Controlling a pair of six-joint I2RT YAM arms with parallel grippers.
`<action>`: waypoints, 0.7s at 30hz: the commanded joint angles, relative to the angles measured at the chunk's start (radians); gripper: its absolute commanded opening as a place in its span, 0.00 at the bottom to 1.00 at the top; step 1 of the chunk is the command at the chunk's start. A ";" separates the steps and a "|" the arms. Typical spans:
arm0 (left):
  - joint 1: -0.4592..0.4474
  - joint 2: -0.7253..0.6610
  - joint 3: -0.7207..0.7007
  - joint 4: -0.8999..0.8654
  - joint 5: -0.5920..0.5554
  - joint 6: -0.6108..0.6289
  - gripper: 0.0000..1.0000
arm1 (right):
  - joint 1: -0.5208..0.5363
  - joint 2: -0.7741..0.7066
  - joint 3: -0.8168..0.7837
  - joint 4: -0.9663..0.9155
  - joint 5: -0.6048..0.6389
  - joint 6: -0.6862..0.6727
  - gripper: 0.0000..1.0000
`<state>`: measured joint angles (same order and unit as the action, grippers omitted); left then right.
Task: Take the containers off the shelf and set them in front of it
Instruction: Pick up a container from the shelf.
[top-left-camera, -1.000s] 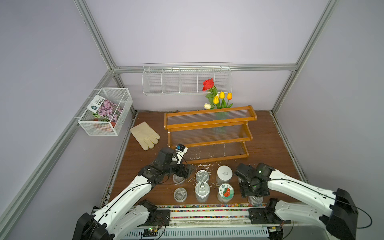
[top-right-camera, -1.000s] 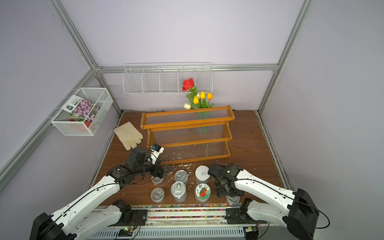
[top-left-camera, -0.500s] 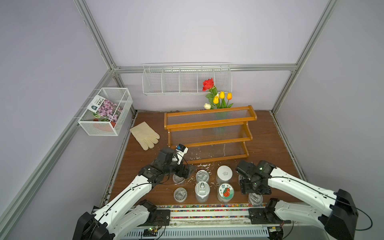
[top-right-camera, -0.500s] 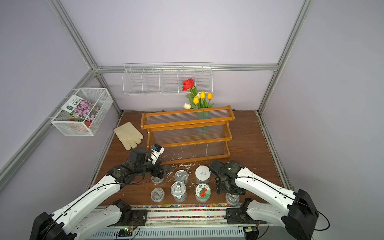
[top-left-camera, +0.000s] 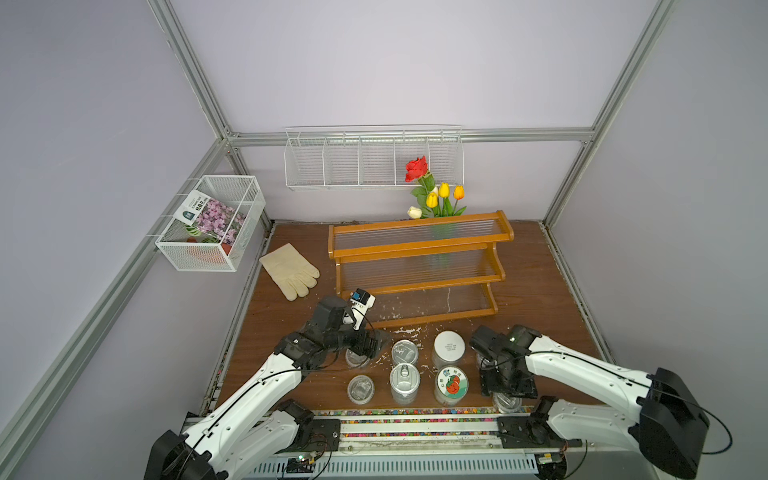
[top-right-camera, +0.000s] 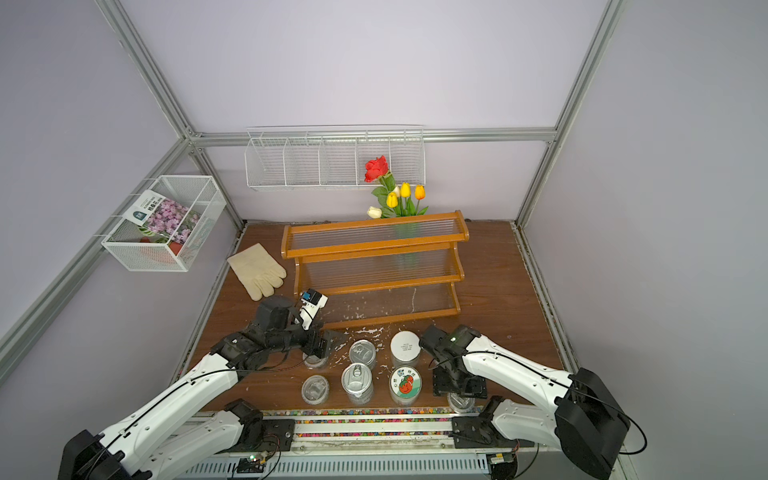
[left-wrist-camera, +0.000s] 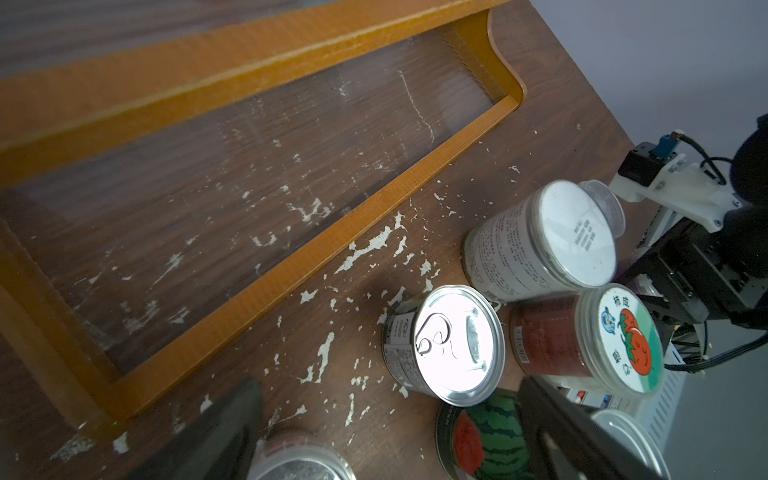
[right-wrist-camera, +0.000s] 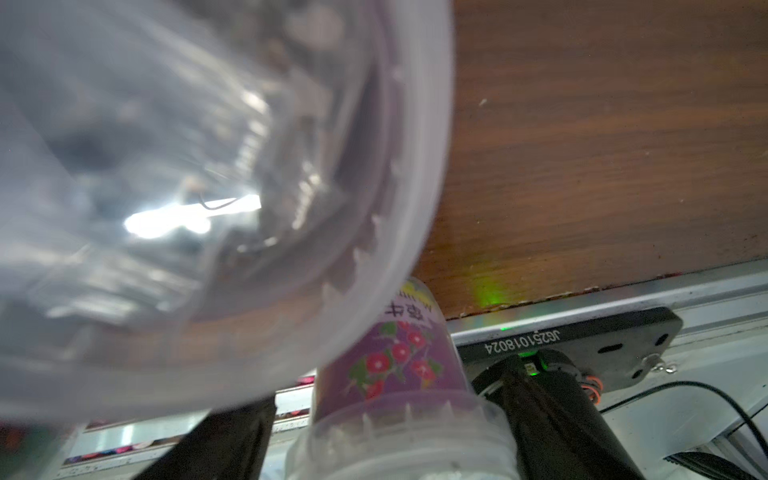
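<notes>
Nearby, glove (top-left-camera: 291, 270) beside shelf (top-left-camera: 415, 248), left gripper (top-left-camera: 368, 347) spread over clear cup (left-wrist-camera: 299, 463), right gripper (top-left-camera: 507, 386) straddling labelled cup (right-wrist-camera: 399, 365), grip unclear.

I can barely see the clear cup (top-left-camera: 355, 360) in front of the shelf (top-left-camera: 419, 247), left gripper (top-left-camera: 370, 350) sits right over it. Right wrist cam's mostly one blurry cup (right-wrist-camera: 187, 166), can't tell if the right gripper (right-wrist-camera: 388, 430) holds anything.

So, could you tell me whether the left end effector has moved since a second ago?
No. The left end effector stays put over a clear cup, at the same spot just in front of the shelf.
</notes>
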<state>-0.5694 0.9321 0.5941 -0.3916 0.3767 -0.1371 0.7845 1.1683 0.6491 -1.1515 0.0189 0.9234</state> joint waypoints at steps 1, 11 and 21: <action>0.004 0.003 -0.010 -0.001 0.020 -0.001 0.99 | -0.004 -0.029 -0.010 0.015 -0.031 0.002 0.84; 0.005 0.019 -0.005 -0.001 0.028 0.004 0.99 | 0.004 -0.048 -0.012 0.036 -0.042 -0.009 0.71; 0.005 0.016 -0.005 -0.001 0.024 0.004 0.99 | 0.005 -0.016 0.084 0.012 0.030 -0.047 0.65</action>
<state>-0.5694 0.9482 0.5938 -0.3920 0.3912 -0.1371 0.7853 1.1389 0.7094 -1.1194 0.0132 0.8974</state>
